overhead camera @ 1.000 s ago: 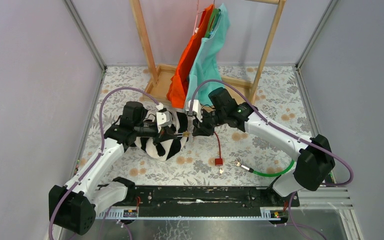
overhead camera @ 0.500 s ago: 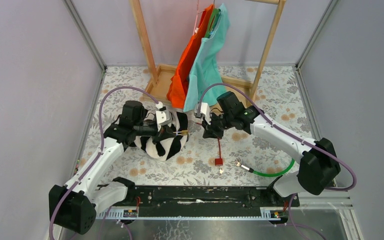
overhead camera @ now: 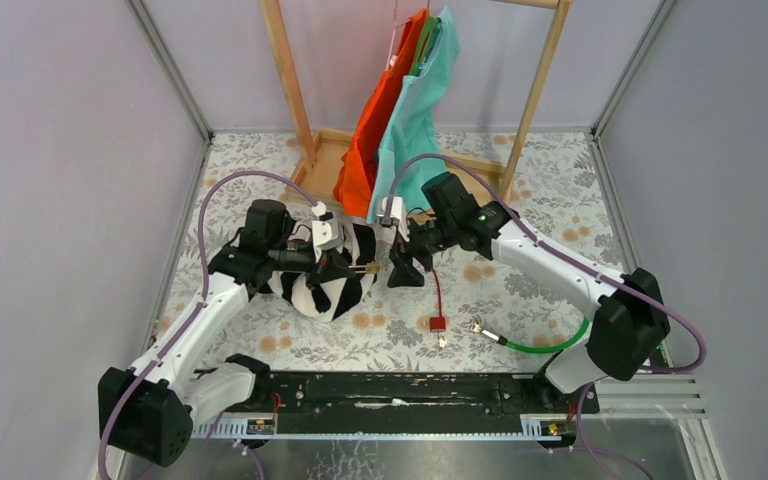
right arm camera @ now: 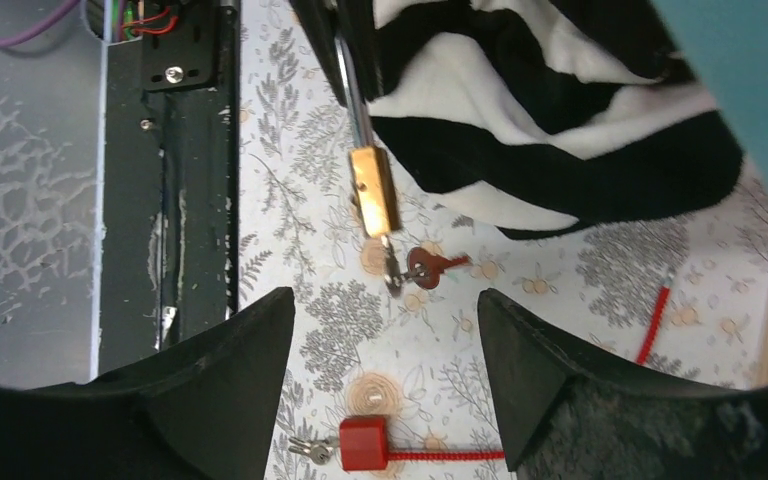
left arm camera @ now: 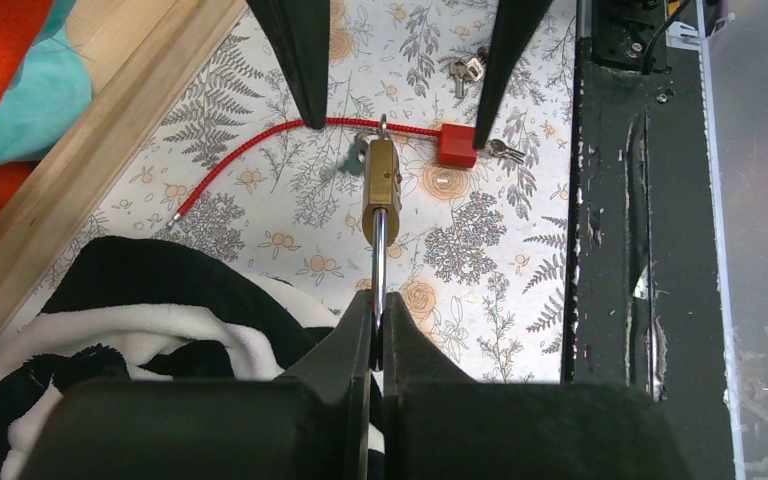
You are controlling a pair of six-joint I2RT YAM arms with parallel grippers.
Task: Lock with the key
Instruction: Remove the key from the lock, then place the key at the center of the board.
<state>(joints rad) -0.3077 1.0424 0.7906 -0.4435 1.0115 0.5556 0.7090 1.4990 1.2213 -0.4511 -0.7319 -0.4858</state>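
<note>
The padlock (left arm camera: 380, 190) is pinched by its shackle in the left pincer (left arm camera: 378, 320); the right pincer (right arm camera: 385, 300) is spread near the key (right arm camera: 392, 270).

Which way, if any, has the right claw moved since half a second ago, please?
Yes: the right claw, now open, has swung back left, away from the red cable toward the padlock held by the left claw.

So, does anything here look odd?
The brass padlock isn't fastened to anything: the left pincer holds it by its shackle in mid-air, a key sticking from its end. A striped cloth lies crumpled nearby.
</note>
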